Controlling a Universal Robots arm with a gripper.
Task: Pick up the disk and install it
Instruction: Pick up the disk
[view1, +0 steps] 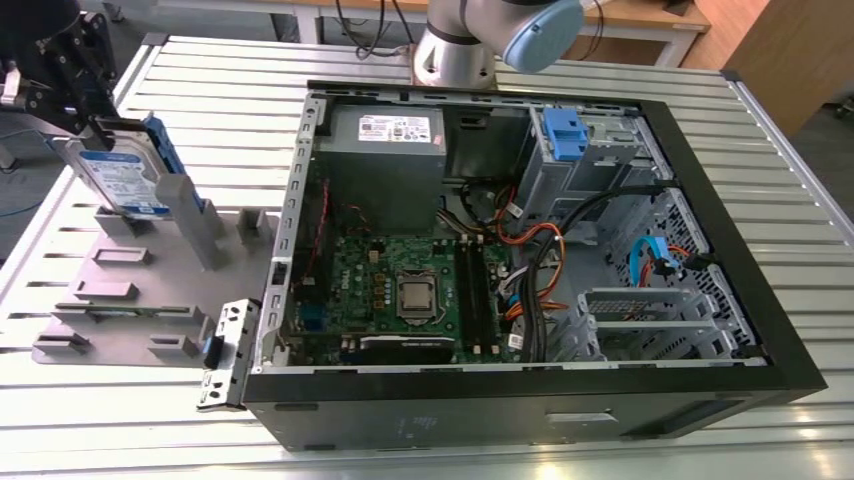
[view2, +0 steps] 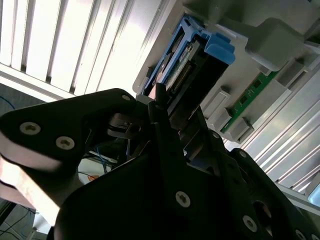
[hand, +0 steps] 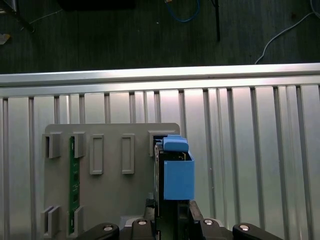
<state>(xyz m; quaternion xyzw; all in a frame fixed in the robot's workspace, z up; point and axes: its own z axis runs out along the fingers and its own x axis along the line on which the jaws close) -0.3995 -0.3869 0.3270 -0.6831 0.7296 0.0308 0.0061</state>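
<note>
From my station, the biggest thing I see is the slatted aluminium table (view1: 200, 70). An open desktop computer case (view1: 534, 420) lies on its side across most of it. The arm's grey and pale-blue body (view1: 467, 40) rises at the far edge behind the case.

Inside the case, the grey power supply (view1: 387, 150) sits in the far corner, with the green motherboard (view1: 400, 275) nearer to me. A blue drive carrier (view1: 561, 135) sits in the bay towards the exterior view's right.

On the exterior view's left, beside the case, a grey fixture plate (view1: 134, 290) with raised blocks lies flat on the table.

The disk (view1: 123, 178) stands on edge at the far end of that plate, outside the case, with its white-and-blue label facing me and its blue bracket around it. I cannot tell whether its lower edge rests in the fixture's slot or hangs just clear of it.

The gripper (view1: 104, 122) is at the disk's upper edge. In both wrist views its black fingers (view2: 200, 132) sit on either side of the disk (view2: 180, 70) (hand: 177, 175), clamped against it. I also make out the gripper (hand: 170, 212) from directly above the plate.

A narrow green circuit board (hand: 74, 185) stands on edge in another slot of the fixture, well apart from the disk.
</note>
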